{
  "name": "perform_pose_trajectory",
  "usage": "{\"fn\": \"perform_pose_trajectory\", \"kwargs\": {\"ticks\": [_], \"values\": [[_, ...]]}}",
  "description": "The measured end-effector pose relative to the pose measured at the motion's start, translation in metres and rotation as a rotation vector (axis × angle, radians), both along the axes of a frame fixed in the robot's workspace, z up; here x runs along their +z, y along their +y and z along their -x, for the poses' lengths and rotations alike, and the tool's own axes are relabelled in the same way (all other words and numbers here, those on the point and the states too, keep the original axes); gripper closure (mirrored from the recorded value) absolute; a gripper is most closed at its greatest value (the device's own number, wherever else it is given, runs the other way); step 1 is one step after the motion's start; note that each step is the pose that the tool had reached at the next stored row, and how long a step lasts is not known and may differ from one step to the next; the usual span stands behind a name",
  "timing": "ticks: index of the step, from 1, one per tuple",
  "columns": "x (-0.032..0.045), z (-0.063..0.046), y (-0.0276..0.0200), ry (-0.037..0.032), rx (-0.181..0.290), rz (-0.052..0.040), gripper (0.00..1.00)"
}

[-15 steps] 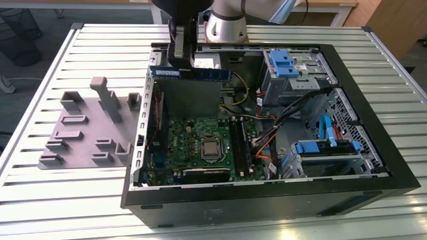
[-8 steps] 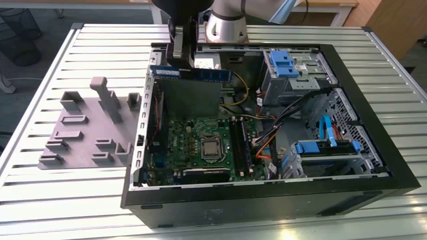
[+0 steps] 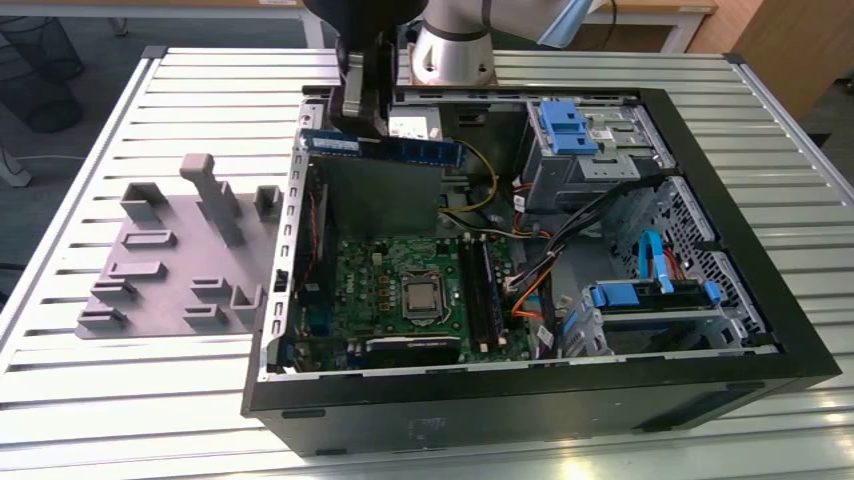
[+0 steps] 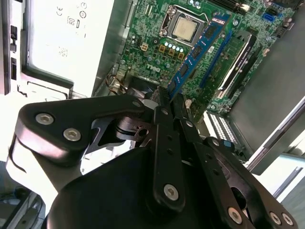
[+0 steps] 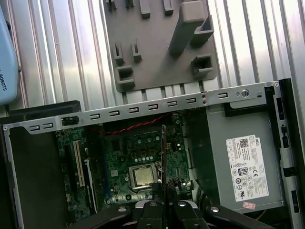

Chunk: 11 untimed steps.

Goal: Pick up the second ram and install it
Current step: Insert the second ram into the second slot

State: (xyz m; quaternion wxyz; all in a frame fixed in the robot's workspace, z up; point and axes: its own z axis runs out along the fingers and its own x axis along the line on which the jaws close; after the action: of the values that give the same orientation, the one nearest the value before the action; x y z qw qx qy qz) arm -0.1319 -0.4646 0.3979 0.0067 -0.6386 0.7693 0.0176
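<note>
My gripper (image 3: 363, 126) hangs over the back part of the open computer case and is shut on the second ram (image 3: 382, 148), a blue stick with black chips. The stick is held level, well above the green motherboard (image 3: 387, 290). In the second wrist view the fingers (image 4: 162, 102) pinch the middle part of the second ram (image 4: 198, 50), which reaches out over the board near the CPU (image 4: 183, 28) and the memory slots (image 4: 236, 55). The first wrist view has the second ram (image 5: 163, 150) edge-on above the gripper (image 5: 163, 191).
The black case wall (image 3: 534, 400) rings the board. A grey holder plate (image 3: 180, 265) with upright blocks lies on the slatted table at the exterior view's left. Drive cages with blue clips (image 3: 574, 125) and cables (image 3: 534, 270) crowd the exterior view's right. A power supply (image 5: 243, 164) sits beside the board.
</note>
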Motion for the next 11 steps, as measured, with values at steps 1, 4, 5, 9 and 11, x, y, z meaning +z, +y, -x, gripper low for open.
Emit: {"fn": "perform_pose_trajectory", "kwargs": {"ticks": [1,4,5,9,11], "values": [[0.0,0.0,0.0,0.0,-0.005,0.0,0.86],[-0.0001,0.0,0.0,0.0,-0.019,0.0,0.86],[-0.0001,0.0,0.0,0.0,-0.023,0.0,0.86],[-0.0002,0.0,0.0,0.0,-0.039,0.0,0.86],[-0.0002,0.0,0.0,0.0,-0.047,0.0,0.86]]}}
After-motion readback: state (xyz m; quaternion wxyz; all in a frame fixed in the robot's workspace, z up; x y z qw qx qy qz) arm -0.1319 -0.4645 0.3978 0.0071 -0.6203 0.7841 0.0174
